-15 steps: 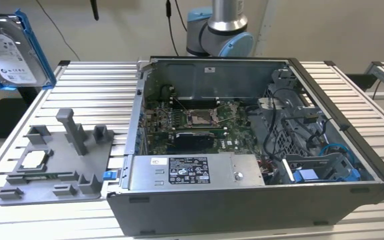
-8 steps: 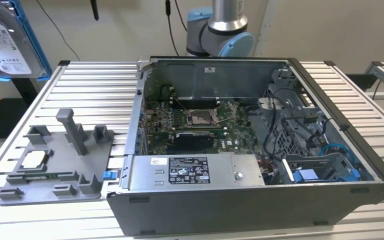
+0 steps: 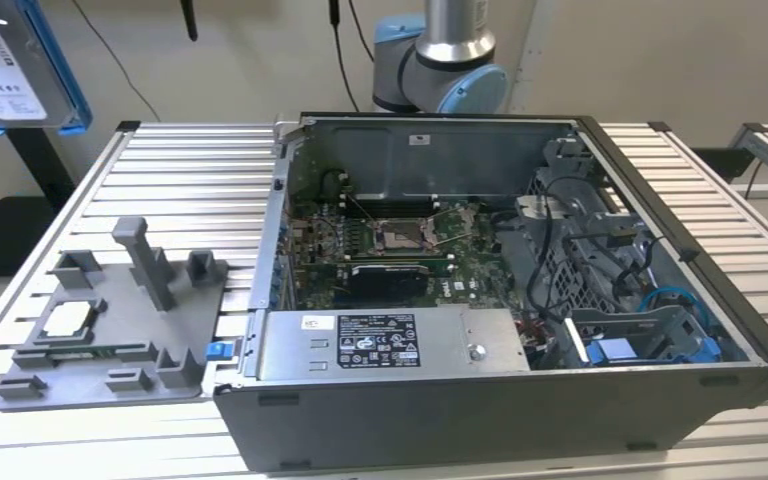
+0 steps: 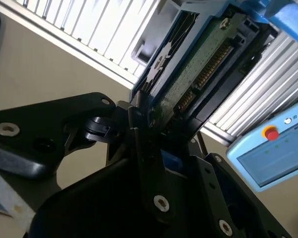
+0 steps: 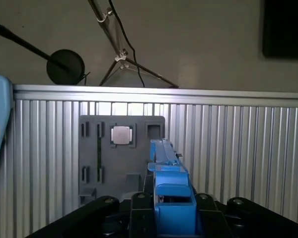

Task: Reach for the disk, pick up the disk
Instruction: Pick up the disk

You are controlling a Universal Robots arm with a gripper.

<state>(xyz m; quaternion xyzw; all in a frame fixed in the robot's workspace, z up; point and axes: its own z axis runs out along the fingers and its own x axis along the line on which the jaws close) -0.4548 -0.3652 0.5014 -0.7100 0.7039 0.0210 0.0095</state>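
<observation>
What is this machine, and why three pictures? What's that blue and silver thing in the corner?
It's a robot arm with a gripper, a claw for holding things. One camera stands off the arm and sees the whole table. Two more ride near its wrist and look past the gripper. On the table sit an open computer case and a grey tray with a small square chip. The blue and silver thing is the disk, a hard drive. The gripper is clamped on it, holding it above the table.
</observation>
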